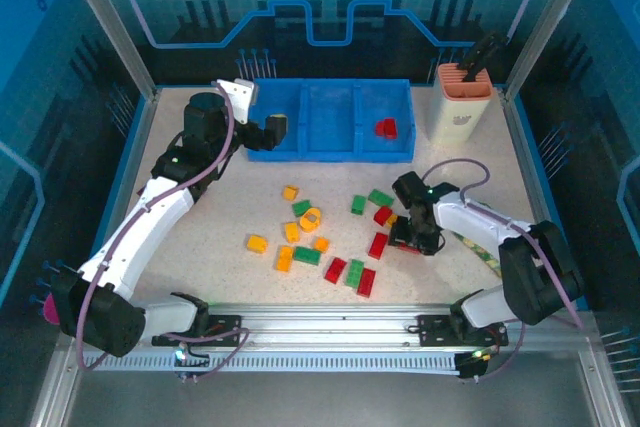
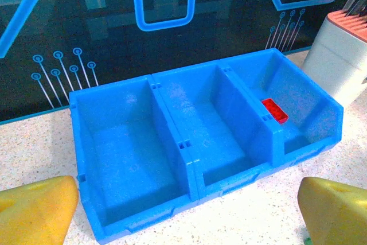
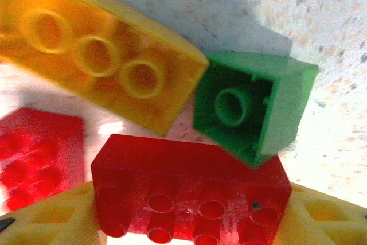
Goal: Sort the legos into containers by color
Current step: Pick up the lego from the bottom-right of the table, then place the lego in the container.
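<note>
The right gripper (image 1: pixel 414 239), well in front of the blue bin tray (image 1: pixel 330 154), clamps a red brick (image 3: pixel 189 193) by its ends, the long axis running finger to finger, with an orange-yellow brick (image 3: pixel 103 55) and a green brick (image 3: pixel 252 107) just beyond. That arm is folded low, wrist down. The likely goal is the tray's right compartment, where two more red bricks lie. The left gripper (image 2: pixel 183 222) hovers before the tray — jaws wide, empty.

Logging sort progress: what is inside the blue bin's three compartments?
Two red legos lie in the right compartment; the middle compartment and left compartment look bare. Near walls hide each floor's front strip.
</note>
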You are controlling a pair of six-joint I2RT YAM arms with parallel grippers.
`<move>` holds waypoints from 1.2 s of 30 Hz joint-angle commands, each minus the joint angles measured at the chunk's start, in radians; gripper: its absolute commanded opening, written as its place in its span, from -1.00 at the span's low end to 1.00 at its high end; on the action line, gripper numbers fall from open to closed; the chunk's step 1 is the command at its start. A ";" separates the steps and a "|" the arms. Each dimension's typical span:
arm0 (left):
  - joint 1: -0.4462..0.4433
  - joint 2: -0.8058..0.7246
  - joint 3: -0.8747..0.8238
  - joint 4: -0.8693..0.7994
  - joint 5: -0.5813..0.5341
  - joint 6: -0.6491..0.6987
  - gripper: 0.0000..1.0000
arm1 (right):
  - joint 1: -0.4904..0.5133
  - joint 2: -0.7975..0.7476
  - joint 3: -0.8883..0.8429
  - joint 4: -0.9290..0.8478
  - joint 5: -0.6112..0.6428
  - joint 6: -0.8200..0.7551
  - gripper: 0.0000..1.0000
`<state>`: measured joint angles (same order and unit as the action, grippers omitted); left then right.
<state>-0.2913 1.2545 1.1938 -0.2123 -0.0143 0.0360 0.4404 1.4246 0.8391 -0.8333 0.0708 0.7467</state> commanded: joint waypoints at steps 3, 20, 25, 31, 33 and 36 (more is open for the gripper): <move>-0.006 -0.007 -0.001 0.024 -0.016 0.027 0.99 | -0.009 0.048 0.261 -0.101 0.096 -0.231 -0.02; -0.005 -0.027 0.023 -0.019 -0.046 0.053 0.99 | -0.142 0.764 1.119 0.032 0.236 -0.534 -0.04; -0.005 -0.011 0.042 -0.027 -0.044 0.057 0.99 | -0.179 0.893 1.281 0.038 0.225 -0.541 -0.04; -0.005 0.001 0.054 -0.039 -0.038 0.053 0.99 | -0.204 1.034 1.498 -0.014 0.184 -0.550 0.02; -0.004 0.003 0.055 -0.041 -0.038 0.051 0.99 | -0.206 1.056 1.538 -0.024 0.175 -0.554 0.04; -0.005 0.009 0.059 -0.042 -0.035 0.046 0.99 | -0.207 1.072 1.568 -0.032 0.166 -0.557 0.14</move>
<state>-0.2913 1.2510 1.2167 -0.2405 -0.0479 0.0803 0.2428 2.4786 2.3528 -0.8249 0.2539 0.2077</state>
